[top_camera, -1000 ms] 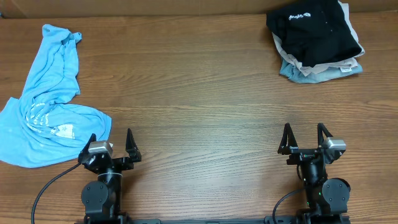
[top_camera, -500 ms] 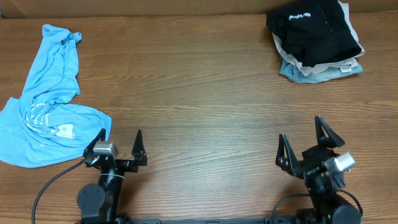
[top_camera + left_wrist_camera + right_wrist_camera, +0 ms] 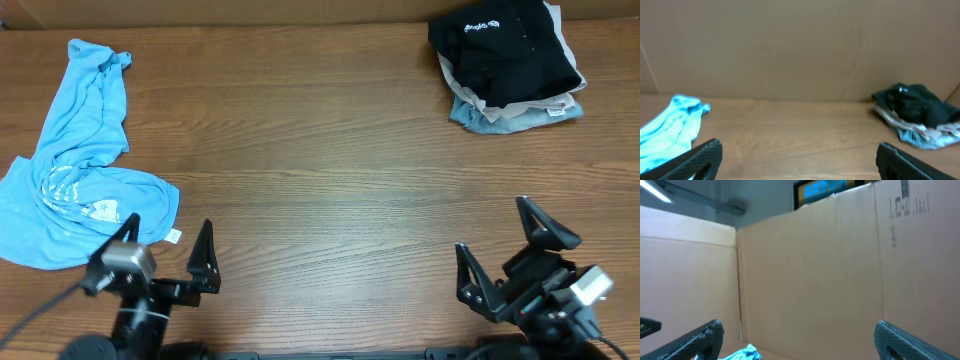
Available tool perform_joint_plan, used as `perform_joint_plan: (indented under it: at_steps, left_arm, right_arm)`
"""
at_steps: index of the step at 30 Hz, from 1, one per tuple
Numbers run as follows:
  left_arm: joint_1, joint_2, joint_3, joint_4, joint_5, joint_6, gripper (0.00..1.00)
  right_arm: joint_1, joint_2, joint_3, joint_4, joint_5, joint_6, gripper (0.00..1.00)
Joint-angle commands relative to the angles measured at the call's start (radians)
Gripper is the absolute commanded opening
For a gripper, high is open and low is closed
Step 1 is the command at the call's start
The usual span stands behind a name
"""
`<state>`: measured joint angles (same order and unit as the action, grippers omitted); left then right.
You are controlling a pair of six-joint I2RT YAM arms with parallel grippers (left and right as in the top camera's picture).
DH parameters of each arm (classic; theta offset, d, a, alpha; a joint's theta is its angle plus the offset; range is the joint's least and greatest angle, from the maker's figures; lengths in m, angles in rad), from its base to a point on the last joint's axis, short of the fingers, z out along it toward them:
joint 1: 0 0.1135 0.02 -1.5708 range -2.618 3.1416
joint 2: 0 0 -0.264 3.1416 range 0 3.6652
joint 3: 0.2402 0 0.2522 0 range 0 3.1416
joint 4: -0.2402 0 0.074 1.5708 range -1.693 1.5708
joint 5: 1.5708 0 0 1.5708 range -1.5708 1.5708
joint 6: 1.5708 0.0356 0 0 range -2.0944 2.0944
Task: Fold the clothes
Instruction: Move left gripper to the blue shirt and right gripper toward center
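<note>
The sky-blue T-shirt [image 3: 70, 180] lies crumpled at the table's left edge, white print showing near its lower part. It also shows in the left wrist view [image 3: 670, 127] and as a small bit in the right wrist view [image 3: 742, 354]. My left gripper [image 3: 168, 240] is open and empty, just right of the shirt's lower edge, near the front of the table. My right gripper [image 3: 492, 228] is open and empty at the front right, tilted and far from the shirt.
A stack of folded garments, black on top [image 3: 505, 50] over beige and grey-blue ones [image 3: 515, 112], sits at the back right; it shows in the left wrist view [image 3: 917, 115]. A cardboard wall [image 3: 800, 50] stands behind the table.
Both arms have drawn back toward the front edge. The left gripper has shifted left and tilted. The right gripper has turned left and tilted upward. The shirt has not moved.
</note>
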<state>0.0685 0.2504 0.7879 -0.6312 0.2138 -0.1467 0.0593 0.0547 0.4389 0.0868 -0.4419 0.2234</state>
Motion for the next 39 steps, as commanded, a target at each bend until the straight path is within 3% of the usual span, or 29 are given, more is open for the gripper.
perform_joint_plan:
  at_steps: [1, 9, 14, 25, 27, 30, 39]
  left_arm:
    - [0.01, 0.163, 0.168, -0.072, 0.016, 0.013, 1.0]
    - [0.01, 0.61, 0.592, -0.439, 0.033, 0.131, 1.0]
    - [0.01, 0.821, 0.684, -0.534, -0.02, 0.216, 1.0]
    - [0.011, 1.276, 0.68, -0.52, -0.112, 0.214, 1.0]
    - [0.012, 1.35, 0.68, -0.509, -0.132, 0.214, 0.96]
    - [0.014, 1.452, 0.68, -0.474, -0.196, 0.179, 0.97]
    - [0.055, 1.652, 0.68, -0.452, -0.254, 0.116, 1.0]
  right_arm:
    - [-0.004, 0.104, 0.165, -0.107, -0.009, -0.061, 1.0]
    - [-0.004, 0.507, 0.611, -0.544, -0.009, -0.126, 1.0]
    - [-0.003, 0.769, 0.808, -0.748, -0.01, -0.127, 1.0]
    - [-0.003, 1.148, 0.829, -0.816, -0.166, -0.119, 1.0]
    - [-0.003, 1.206, 0.829, -0.842, -0.166, -0.119, 1.0]
    - [0.0, 1.284, 0.829, -0.88, -0.166, -0.12, 0.96]
    - [0.005, 1.395, 0.828, -0.936, -0.162, -0.124, 0.88]
